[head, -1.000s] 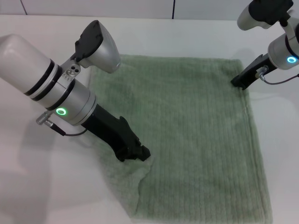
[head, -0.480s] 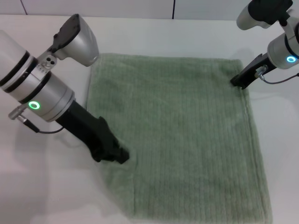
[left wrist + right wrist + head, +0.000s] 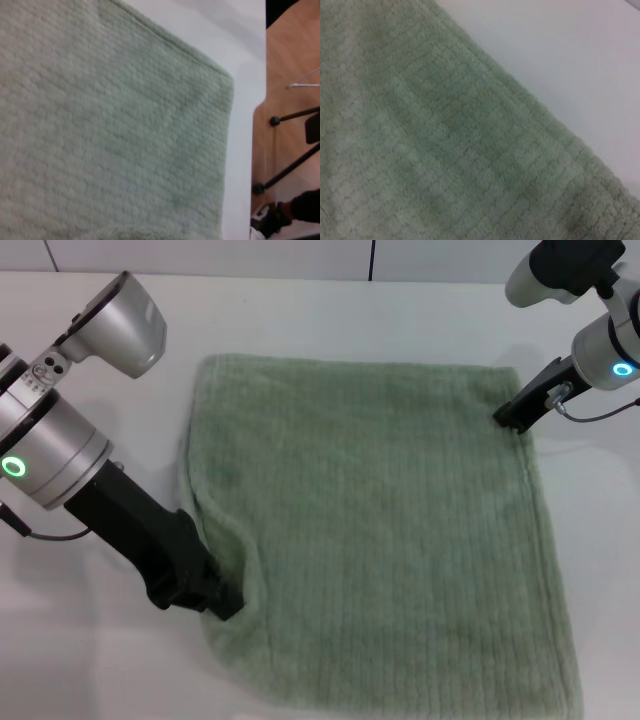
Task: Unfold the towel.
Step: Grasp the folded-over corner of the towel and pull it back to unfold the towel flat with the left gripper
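The pale sage-green towel (image 3: 390, 520) lies spread nearly flat on the white table (image 3: 330, 320), with a small ripple at its near left edge. My left gripper (image 3: 222, 598) is at that near left edge, shut on the towel's hem. My right gripper (image 3: 508, 418) is at the towel's far right corner, shut on it. The left wrist view shows the towel's ribbed pile (image 3: 100, 125) and one of its corners. The right wrist view shows the towel (image 3: 420, 150) close up, with its hemmed edge against the table.
White table surrounds the towel on the left, far and right sides. In the left wrist view the table's edge shows, with wooden floor and black stand legs (image 3: 290, 165) beyond it.
My left gripper has moved left and toward the near side, drawing the towel's left part outward; the fold there has opened. The right gripper has stayed at its corner.
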Available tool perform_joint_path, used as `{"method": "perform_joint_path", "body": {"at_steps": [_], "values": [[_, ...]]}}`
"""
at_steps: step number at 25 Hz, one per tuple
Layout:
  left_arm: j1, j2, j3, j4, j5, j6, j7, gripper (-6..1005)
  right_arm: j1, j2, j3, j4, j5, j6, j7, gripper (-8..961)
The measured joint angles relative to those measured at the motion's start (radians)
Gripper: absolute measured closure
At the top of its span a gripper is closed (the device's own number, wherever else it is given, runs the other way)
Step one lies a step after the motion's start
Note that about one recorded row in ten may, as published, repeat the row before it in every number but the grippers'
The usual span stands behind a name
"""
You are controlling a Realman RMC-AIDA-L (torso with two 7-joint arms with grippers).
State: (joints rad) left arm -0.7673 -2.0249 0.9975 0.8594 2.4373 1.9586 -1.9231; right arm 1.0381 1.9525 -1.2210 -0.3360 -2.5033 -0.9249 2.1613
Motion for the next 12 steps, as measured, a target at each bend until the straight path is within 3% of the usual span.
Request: {"method": "perform_joint_path", "body": {"at_steps": [12], "values": [[-0.01, -0.025, 0.005, -0.012, 0.107, 0.0, -0.048, 879, 0.0, 0.001, 0.0, 0.0, -0.002, 0.0, 0.0, 954]]}}
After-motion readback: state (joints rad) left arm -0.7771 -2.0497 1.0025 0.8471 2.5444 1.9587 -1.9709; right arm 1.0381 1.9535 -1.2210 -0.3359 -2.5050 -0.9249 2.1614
